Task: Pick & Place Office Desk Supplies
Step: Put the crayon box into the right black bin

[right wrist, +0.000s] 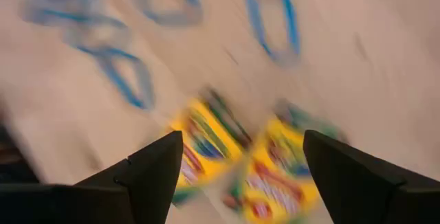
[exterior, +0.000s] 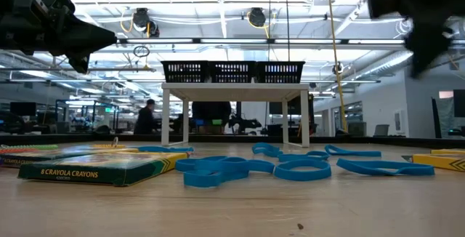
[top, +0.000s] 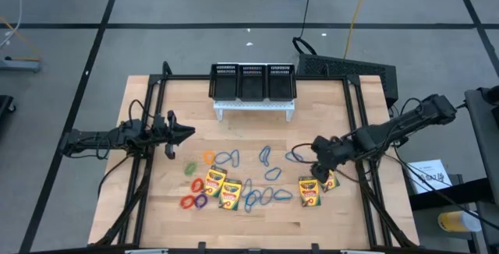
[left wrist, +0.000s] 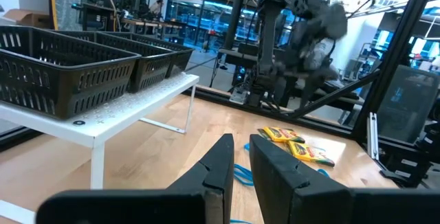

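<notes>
Below right gripper (top: 322, 170): two crayon boxes (top: 309, 192) block the wood.
Ahead: blue loops (top: 269, 156) scattered.
Beyond: organiser (top: 253, 81) walls the back edge.

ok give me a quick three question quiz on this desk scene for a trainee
1. True or false: the right gripper is open above two crayon boxes.
2. How many compartments has the black mesh organiser?
3. Which gripper holds nothing and waits left of the loops: A left gripper, B right gripper?

Key: 1 true; 2 three; 3 A. Points for checking: blue loops, table.
</notes>
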Tool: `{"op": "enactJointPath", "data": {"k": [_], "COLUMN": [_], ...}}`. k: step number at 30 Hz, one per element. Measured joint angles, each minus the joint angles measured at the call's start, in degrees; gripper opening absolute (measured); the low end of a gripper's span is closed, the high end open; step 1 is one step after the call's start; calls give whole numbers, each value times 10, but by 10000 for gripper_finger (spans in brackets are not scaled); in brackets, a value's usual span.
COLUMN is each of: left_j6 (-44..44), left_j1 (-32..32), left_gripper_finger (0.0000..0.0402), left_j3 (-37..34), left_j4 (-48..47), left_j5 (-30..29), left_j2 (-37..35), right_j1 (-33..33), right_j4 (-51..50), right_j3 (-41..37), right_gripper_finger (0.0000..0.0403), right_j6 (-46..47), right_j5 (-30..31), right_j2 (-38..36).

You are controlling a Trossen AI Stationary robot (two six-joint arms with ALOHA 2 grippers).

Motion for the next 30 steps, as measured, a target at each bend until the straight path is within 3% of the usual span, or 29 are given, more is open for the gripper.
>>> {"op": "enactJointPath", "data": {"k": [8,14,30], "left_j6": [0,0,0], "left_j1": [0,0,0], "left_gripper_finger": [56,56,56], "left_j3": [0,0,0], "left_j4": [0,0,0], "left_j5": [0,0,0], "left_j2": [0,0,0], "right_j1": [25,69,85], "right_j4": [11,70,53], "right_j3": [-67,-90,-89], "right_gripper_finger": [306,306,307], "right_j6": [136,203,228], "right_j5": [-50,-48,-53], "right_j2": [66,97,146]}}
